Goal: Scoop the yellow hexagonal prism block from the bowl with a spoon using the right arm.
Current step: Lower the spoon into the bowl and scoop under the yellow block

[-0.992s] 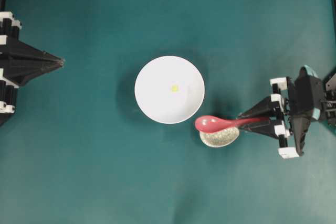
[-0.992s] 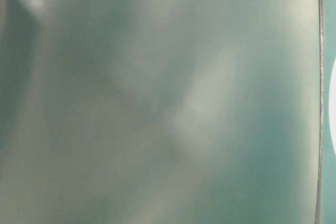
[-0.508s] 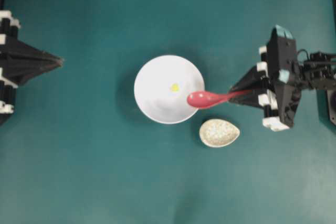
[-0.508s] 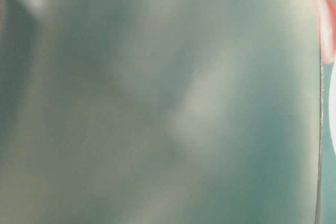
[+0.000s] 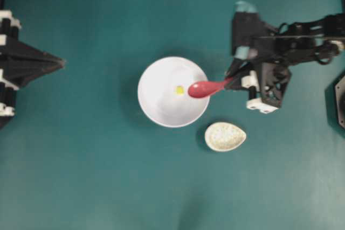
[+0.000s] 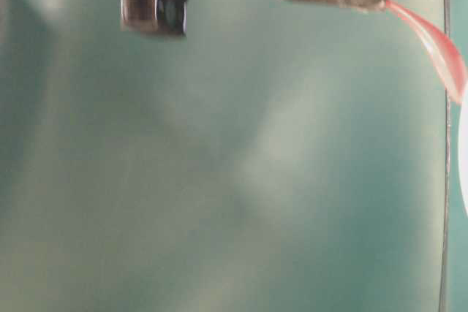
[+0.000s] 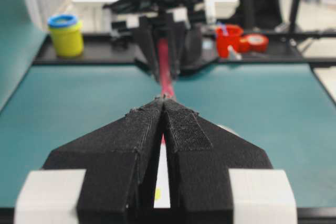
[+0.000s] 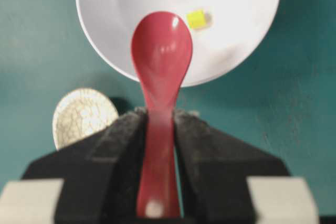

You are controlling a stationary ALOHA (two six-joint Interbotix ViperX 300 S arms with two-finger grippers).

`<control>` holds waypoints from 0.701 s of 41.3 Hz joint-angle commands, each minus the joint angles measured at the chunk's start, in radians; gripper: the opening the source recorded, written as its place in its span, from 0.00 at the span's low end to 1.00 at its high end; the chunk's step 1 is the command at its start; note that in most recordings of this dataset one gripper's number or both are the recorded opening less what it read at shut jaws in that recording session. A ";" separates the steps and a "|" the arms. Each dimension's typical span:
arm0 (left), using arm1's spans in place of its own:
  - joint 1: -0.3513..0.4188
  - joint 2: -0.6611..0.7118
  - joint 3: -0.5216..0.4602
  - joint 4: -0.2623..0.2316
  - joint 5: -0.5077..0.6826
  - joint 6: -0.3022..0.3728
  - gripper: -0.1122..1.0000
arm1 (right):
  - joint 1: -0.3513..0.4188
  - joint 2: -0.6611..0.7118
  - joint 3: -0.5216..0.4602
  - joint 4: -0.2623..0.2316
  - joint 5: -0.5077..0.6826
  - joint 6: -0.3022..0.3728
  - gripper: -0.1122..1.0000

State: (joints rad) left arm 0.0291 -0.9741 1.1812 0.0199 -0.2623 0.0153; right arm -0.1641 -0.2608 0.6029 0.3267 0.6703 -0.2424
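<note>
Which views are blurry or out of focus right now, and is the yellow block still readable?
Table-level view: soft throughout, the right gripper and pink-red glossy spoon smeared. Overhead view: fairly sharp, the tiny yellow hexagonal block clear in the large white bowl. Right wrist view: block readable, slightly soft. Left wrist view: black fingers sharp, background blurred.

no readable text, labels, brands or numbers showing in any view – nothing is reading as lettering on the containers sitting past the tabletop's far edge, they're too blurred
</note>
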 commanded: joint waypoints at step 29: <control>0.008 0.012 -0.025 0.003 -0.012 0.002 0.10 | -0.008 0.299 -0.328 -0.176 0.304 0.003 0.31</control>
State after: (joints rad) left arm 0.0337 -0.9695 1.1827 0.0199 -0.2638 0.0153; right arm -0.1703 0.0476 0.2976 0.1519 0.9756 -0.2393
